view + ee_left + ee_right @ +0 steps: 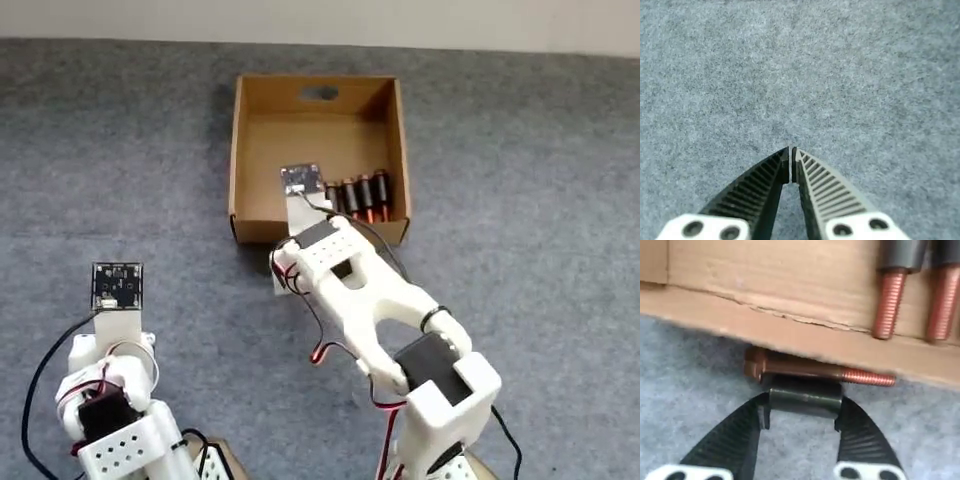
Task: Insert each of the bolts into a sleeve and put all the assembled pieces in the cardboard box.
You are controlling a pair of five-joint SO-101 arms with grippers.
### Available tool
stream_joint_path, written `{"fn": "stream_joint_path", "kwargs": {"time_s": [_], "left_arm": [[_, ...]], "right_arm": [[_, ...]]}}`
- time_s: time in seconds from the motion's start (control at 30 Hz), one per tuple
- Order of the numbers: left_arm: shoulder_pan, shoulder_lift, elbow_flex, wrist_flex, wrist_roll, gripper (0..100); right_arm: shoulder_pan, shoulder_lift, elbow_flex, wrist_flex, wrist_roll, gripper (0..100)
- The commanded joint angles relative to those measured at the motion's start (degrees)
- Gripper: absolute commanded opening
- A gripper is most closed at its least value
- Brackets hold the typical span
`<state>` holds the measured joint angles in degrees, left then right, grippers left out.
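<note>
Over on the right arm, the right end effector (801, 406) has its two black ribbed fingers (740, 435) partly open, closed in on the ends of a short dark grey metal sleeve (805, 396) and clamping it crosswise between the tips. Just beyond that sleeve lies a copper-coloured hex-head bolt (800, 369). It runs parallel to the sleeve, and its shank shows alongside the sleeve rather than through it. The bolt sits at the foot of the outer near wall of the brown cardboard box (790, 335), down on the grey felt-covered worktop (120, 150), outside the box.

From the high view, the right arm (360, 300) stretches up to that same near wall of the box (236, 150). Inside, tucked into the near corner, a row of assembled bolt-and-sleeve pieces (365, 197) lies side by side; two of their threaded ends (887, 305) show over the wall in the right wrist view.

The left end effector (790, 152) is closed tip to tip, gripping nothing, with bare grey felt beneath it, well apart from the box.
</note>
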<state>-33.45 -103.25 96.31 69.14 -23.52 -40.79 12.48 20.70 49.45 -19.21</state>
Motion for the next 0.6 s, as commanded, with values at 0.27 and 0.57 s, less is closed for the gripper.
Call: {"fn": "stream_joint_path", "kwargs": {"time_s": [0.27,0.57], "left_arm": [[0.7,-0.4,0.9,0.3,-0.4,4],[0.7,-0.4,0.9,0.3,-0.4,4]], "right_arm": [[-0.1,-15.0,11.2,-0.7,1.1,13.8],[0.0,-32.7,29.2,-0.6,24.0,14.2]]}}
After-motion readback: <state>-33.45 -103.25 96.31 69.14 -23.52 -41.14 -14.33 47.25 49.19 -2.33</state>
